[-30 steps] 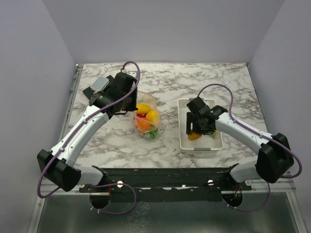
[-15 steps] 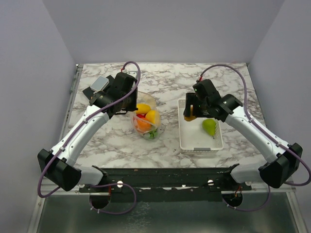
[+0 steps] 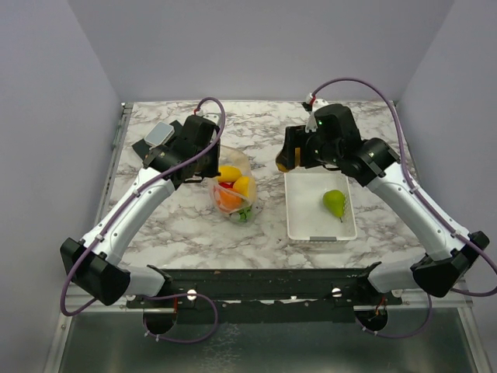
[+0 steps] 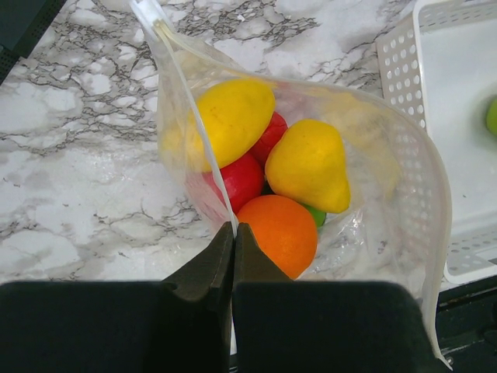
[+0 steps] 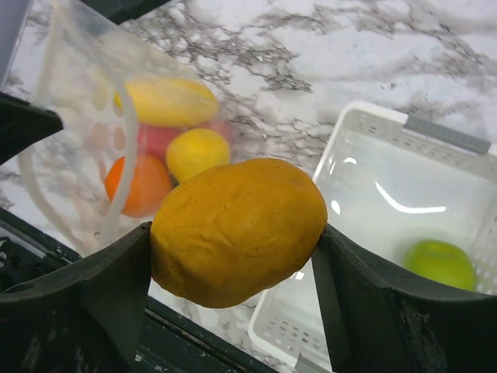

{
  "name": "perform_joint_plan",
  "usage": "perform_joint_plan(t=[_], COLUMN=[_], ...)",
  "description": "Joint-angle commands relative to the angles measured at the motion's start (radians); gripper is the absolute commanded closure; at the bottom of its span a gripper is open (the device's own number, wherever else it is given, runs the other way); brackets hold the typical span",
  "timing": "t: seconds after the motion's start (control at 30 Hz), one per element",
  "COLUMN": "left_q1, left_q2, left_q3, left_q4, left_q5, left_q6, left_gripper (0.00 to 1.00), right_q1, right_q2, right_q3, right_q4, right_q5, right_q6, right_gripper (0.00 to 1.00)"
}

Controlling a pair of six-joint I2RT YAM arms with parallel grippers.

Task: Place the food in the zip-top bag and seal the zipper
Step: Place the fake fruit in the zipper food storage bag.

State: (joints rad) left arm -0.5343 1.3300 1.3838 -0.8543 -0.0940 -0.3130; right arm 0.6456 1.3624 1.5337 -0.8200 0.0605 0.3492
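The clear zip-top bag (image 3: 233, 190) lies left of centre, its mouth held up, with yellow, red, orange and green toy fruits inside (image 4: 279, 167). My left gripper (image 4: 234, 233) is shut on the bag's zipper edge (image 4: 198, 140) and holds the mouth open; it shows from above (image 3: 203, 165). My right gripper (image 5: 237, 233) is shut on an orange-yellow potato-like toy (image 5: 237, 229), held in the air above the tray's far left corner (image 3: 285, 161). A green pear (image 3: 335, 203) lies in the white tray (image 3: 299, 225).
The white tray (image 5: 365, 148) stands right of the bag, close to it. The marble table runs to grey walls at the back and sides. A black rail lines the near edge (image 3: 264, 281).
My right gripper lifted the orange-yellow toy out of the tray and carried it up and to the left, toward the bag. The green pear became visible in the tray. The left arm held still.
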Motion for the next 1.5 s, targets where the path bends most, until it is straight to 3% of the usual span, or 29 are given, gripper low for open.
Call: perform_joint_plan(t=[0.0,0.63,1.03,1.2,1.47], left_q1=[0.0,0.0,0.0,0.0,0.0], left_q2=[0.014,0.029,0.031,0.03,0.031], left_q3=[0.043,0.102,0.1,0.1,0.095], left_q4=[0.013,0.016,0.018,0.018,0.018], left_q5=[0.011,0.01,0.013,0.015,0.014], left_q6=[0.018,0.078,0.072,0.067,0.061], left_gripper=[1.0,1.0,1.0,1.0,1.0], right_q1=[0.032,0.135,0.167,0.178,0.193], right_q2=[0.027,0.132,0.232,0.259,0.274], right_q3=[0.062,0.123,0.137,0.134,0.145], right_q4=[0.064,0.229,0.232,0.226,0.213], right_q5=[-0.099,-0.224,-0.175,-0.145,-0.122], right_q6=[-0.097,-0.242,-0.252,-0.248,-0.242], right_gripper=[0.6,0.6,0.58,0.49,0.24])
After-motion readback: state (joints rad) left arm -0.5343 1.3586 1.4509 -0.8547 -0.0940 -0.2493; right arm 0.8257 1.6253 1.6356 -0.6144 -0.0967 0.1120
